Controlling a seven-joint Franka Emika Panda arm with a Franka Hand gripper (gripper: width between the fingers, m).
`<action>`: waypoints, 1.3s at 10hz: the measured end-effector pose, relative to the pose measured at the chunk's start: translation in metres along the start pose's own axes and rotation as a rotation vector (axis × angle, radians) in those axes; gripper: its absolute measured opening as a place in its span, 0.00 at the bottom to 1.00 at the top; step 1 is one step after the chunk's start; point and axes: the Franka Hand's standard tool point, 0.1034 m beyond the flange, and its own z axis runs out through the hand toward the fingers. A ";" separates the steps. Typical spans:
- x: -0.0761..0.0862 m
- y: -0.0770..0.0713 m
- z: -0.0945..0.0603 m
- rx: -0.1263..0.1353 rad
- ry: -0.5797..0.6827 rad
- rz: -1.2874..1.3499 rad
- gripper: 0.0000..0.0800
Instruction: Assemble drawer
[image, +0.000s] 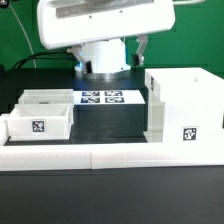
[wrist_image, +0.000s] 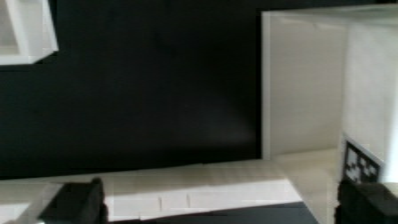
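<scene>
The gripper (wrist_image: 217, 200) hangs released and empty above the bare black tabletop (wrist_image: 143, 110), so I judge the step in hand to be the reach for a first part. The box shell (image: 185, 105) stands below it to one side. The nearer tray (image: 47, 99) and the farther tray (image: 38, 124) lie on the other side, unjoined. Next it needs to descend squarely over a tray wall.

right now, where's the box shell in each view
exterior view: box shell at the exterior view's right, tag on its near face.
wrist view: box shell is the big white panel bordering the black table.
shared landmark: the bare black table beside it.
</scene>
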 end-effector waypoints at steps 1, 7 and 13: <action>-0.011 0.014 0.007 -0.016 0.010 0.003 0.81; -0.038 0.049 0.028 -0.048 0.009 -0.049 0.81; -0.051 0.053 0.050 -0.029 -0.071 -0.039 0.81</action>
